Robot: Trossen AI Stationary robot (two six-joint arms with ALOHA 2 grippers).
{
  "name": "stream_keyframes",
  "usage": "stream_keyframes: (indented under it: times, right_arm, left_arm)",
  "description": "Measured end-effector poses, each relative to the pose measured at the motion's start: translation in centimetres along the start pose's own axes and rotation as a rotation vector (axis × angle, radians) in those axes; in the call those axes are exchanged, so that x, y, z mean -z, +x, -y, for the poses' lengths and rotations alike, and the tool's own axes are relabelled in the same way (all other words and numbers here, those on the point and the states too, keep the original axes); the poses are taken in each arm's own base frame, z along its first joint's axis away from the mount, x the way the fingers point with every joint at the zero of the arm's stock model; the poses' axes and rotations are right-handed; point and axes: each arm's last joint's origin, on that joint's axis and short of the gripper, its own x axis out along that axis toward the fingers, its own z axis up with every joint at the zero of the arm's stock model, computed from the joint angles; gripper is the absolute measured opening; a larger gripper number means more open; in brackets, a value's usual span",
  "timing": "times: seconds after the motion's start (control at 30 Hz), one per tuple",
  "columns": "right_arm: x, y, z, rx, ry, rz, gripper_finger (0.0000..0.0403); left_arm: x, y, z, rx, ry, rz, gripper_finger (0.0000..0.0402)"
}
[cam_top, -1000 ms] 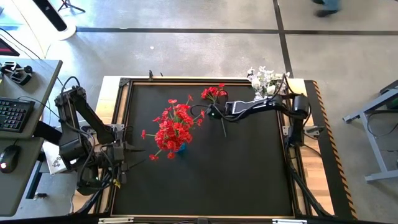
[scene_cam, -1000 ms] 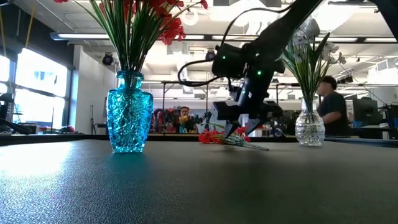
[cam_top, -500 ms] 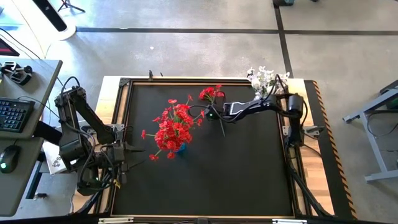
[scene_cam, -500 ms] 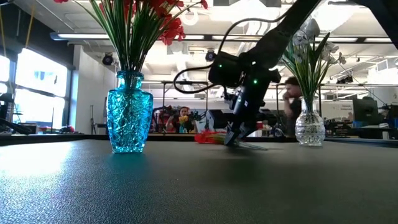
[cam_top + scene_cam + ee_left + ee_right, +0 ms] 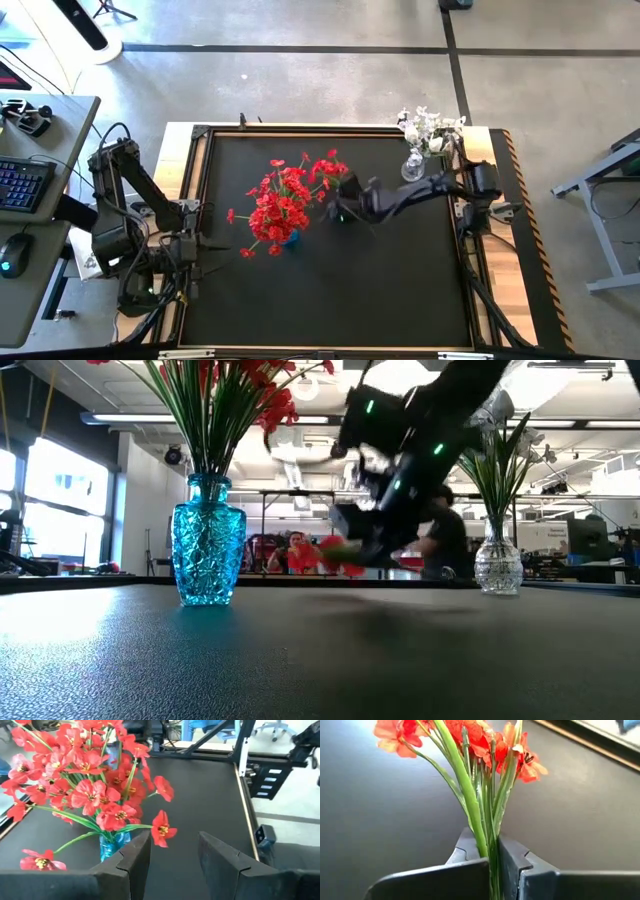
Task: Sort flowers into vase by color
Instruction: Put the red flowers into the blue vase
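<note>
Since a second ago the right hand (image 5: 490, 857) has lifted the red sprig (image 5: 325, 166) off the black desk (image 5: 400, 280) and carried it toward the faceted blue glass vase (image 5: 208, 540) of red flowers (image 5: 275, 205). Its fingers (image 5: 512, 857) clamp the thin green stems, blossoms fanning beyond. The clear vase (image 5: 497, 565) appears ribbed and holds the white flowers (image 5: 428, 125). The left hand (image 5: 172, 855) waits, parted, at the desk's left edge.

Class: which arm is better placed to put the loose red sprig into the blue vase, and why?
Right. The right gripper already clamps the red sprig near the blue vase; the left gripper waits open at the table's left edge.
</note>
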Motion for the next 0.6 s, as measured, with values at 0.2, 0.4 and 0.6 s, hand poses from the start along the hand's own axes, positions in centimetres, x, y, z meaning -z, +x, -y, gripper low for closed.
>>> stream_keyframes:
  times: [0.2,0.4,0.6]
  right_arm:
    - [2.0,-6.8,-1.4,-0.055,-0.019,0.115,0.0000]
    - [4.7,-14.6,-0.9,-0.106,-0.007,0.331,0.0000]
    - [7.0,-22.0,-0.7,-0.244,-0.063,0.593,0.0000]
  left_arm:
    - [0.5,-0.6,1.0,0.043,0.036,0.009,0.0151]
    - [1.6,-0.1,4.9,0.110,0.239,0.049,0.0151]
    - [2.8,2.0,10.1,0.334,0.378,-0.001,0.0151]
